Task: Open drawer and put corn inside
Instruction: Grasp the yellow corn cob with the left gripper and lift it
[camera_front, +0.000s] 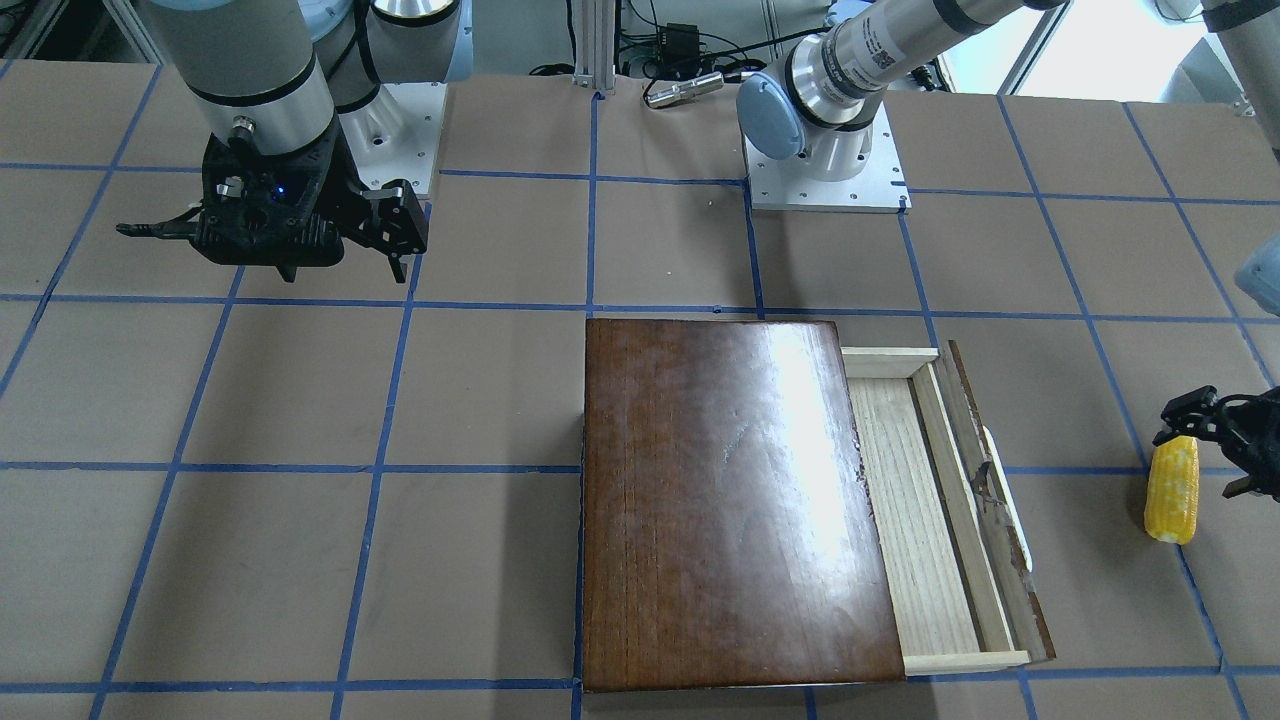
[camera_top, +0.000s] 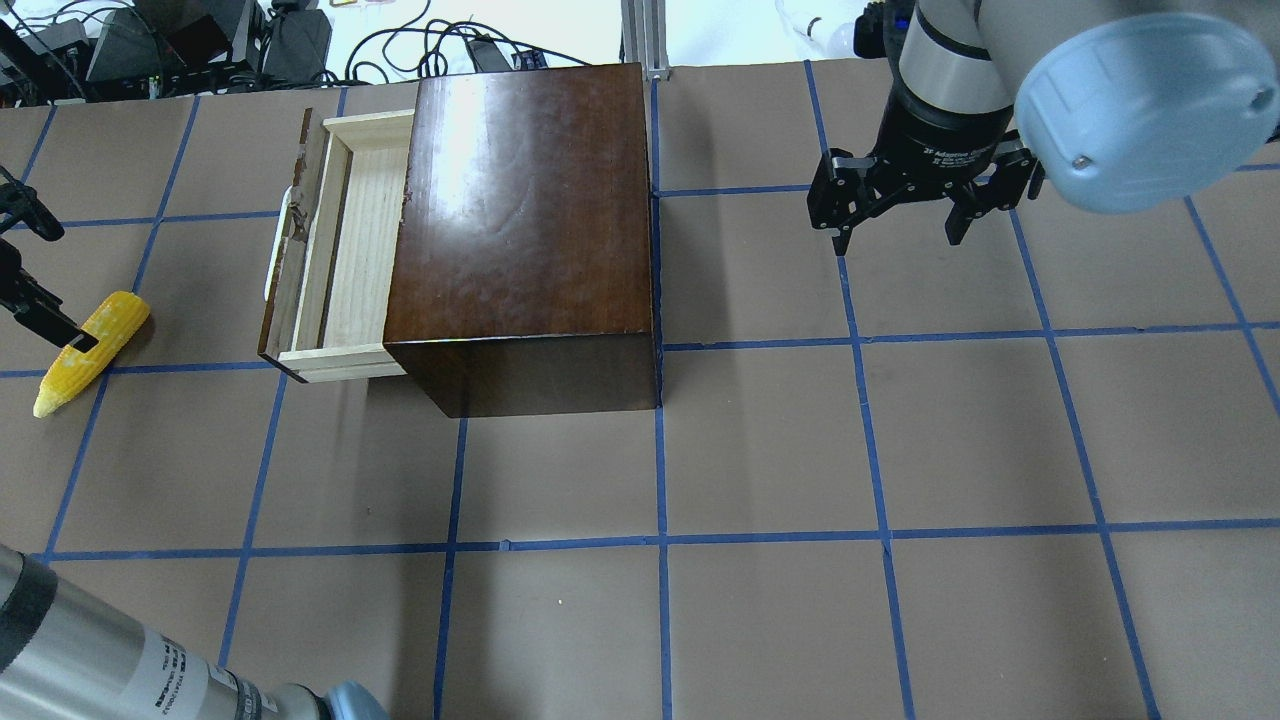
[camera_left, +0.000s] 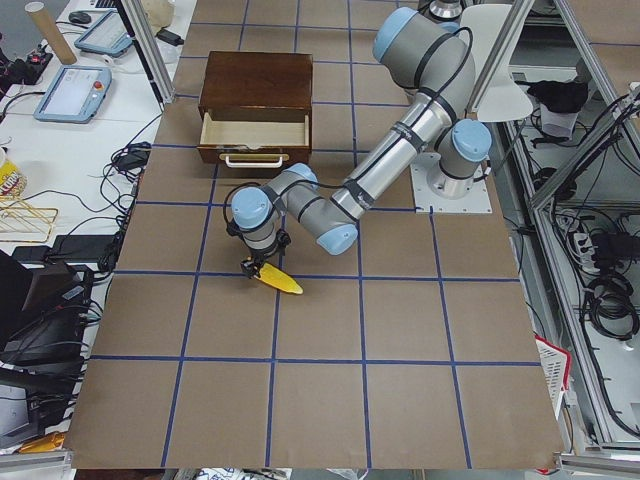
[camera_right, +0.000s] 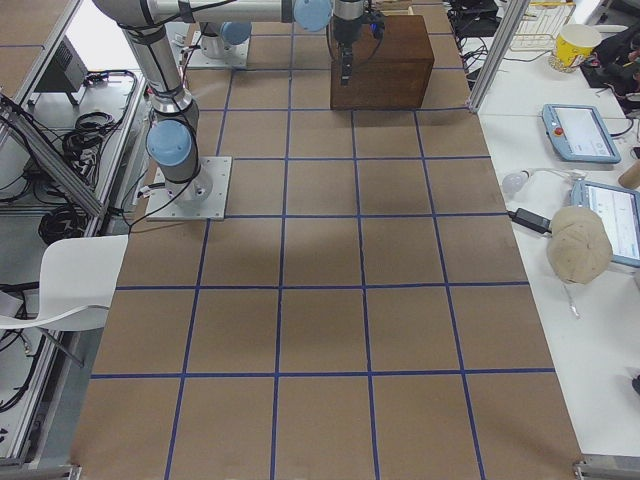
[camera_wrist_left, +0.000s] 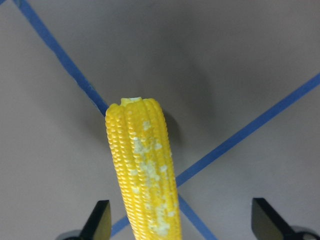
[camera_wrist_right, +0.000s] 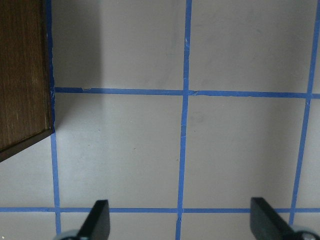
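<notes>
The corn (camera_wrist_left: 142, 170) lay on the desk (camera_top: 900, 450), its middle between the spread fingers of the left pincer (camera_wrist_left: 182, 216), unclamped. The overhead showed its pointed tip and the drawer (camera_top: 350, 250) pulled out, well apart. The right pincer (camera_top: 897, 235) hung spread too.

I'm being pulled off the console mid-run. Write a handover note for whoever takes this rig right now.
Left gripper: open and low over the corn. The cob lies on the table between the fingers, off-centre toward one of them. It is not yet grasped.
Right gripper: open, holding nothing, hanging over the table on the far side of the dark box from the corn.
Drawer: pulled partly out of the box, with nothing in its tray.
Done: drawer opened.
Left: shut on the corn, carry it over, and set it in the drawer.
</notes>
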